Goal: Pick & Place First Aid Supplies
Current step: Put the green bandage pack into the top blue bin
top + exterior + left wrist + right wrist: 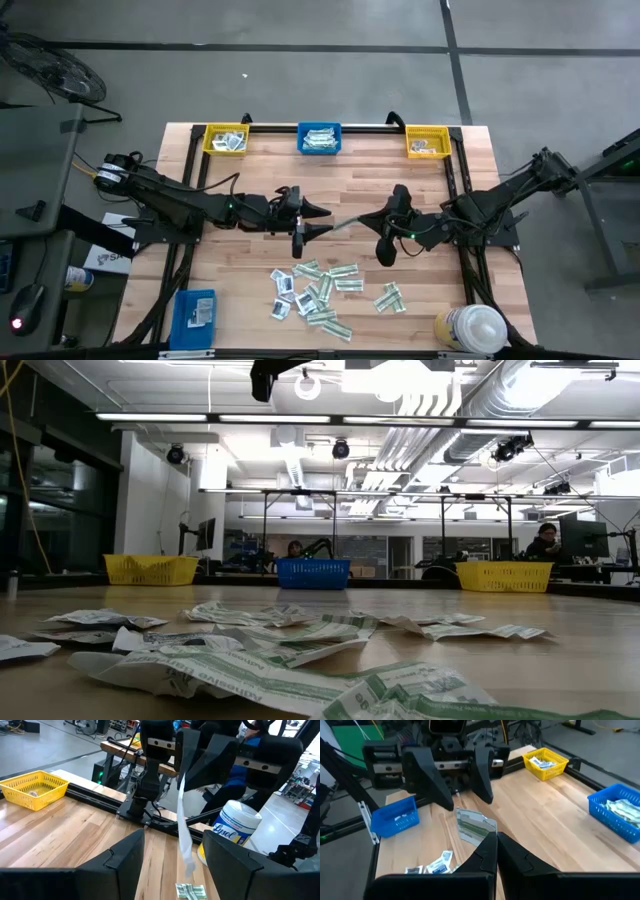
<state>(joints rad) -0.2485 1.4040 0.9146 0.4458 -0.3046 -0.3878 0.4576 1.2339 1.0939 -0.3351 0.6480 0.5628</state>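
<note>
The right end effector (350, 222) is clamped on a green-and-white strip packet (474, 826) above the table (400, 180). The left end effector (318, 219), facing it, has its fingers spread apart.

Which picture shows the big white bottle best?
The left wrist view: the bottle is close, with its label readable. The high view shows its white cap and part of its side at the table's edge. The low and right wrist views miss it.

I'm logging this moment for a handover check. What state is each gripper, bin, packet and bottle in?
right gripper: shut on a green-and-white strip packet, held above the table.
left gripper: open, empty, facing that packet.
loose packets: scattered flat on the table.
left yellow bin: holds packets.
middle blue bin: holds packets.
right yellow bin: holds packets.
near blue bin: holds one packet.
bottle: upright, capped.
</note>
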